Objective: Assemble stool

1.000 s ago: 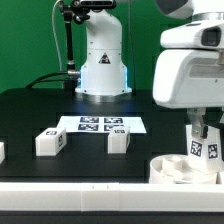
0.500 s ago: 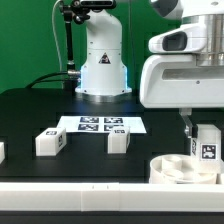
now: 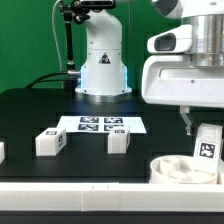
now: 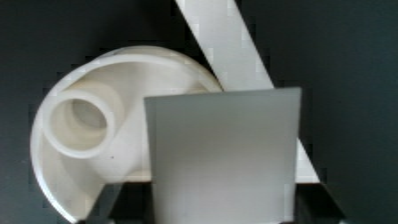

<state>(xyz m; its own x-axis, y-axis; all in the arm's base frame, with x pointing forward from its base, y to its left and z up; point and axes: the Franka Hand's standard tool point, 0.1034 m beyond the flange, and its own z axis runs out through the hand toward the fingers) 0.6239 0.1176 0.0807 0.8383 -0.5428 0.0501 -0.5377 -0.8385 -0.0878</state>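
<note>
1. Labels: black-&-white square tag on the held leg [image 3: 208, 147], facing the ext. view. Pattern only, no letters readable.
2. Marker board [image 3: 100, 125] lies flat mid-tabletop w/ several tags of the same style, just in front of the white robot base [image 3: 101, 62]. No brand legible on base or arm.
3. Left loose leg [image 3: 50, 141] & right loose leg [image 3: 118, 141] sit just in front of the board, apart from each other, each w/ a tag on its top face.
4. Tool [image 4: 217, 198]: narrow, clamped on the held leg. In the wrist view, dark fingers [image 4: 118, 203] flank the block. Leg roughly upright, slight tilt in ext. view.
5. Seat [image 3: 183, 170]: round white ring at the tabletop's front, on the exterior view's right. The held leg hangs over its right-hand part; touching or not, can't tell. In the wrist view the block covers part of the seat beside an off-centre round socket.
6. Surface: tabletop [image 3: 30, 115] matte black; long white rail [image 3: 80, 190] along the front.
7. Room: green backdrop [image 3: 30, 35] behind; black cables [image 3: 50, 78] beside the base.
</note>
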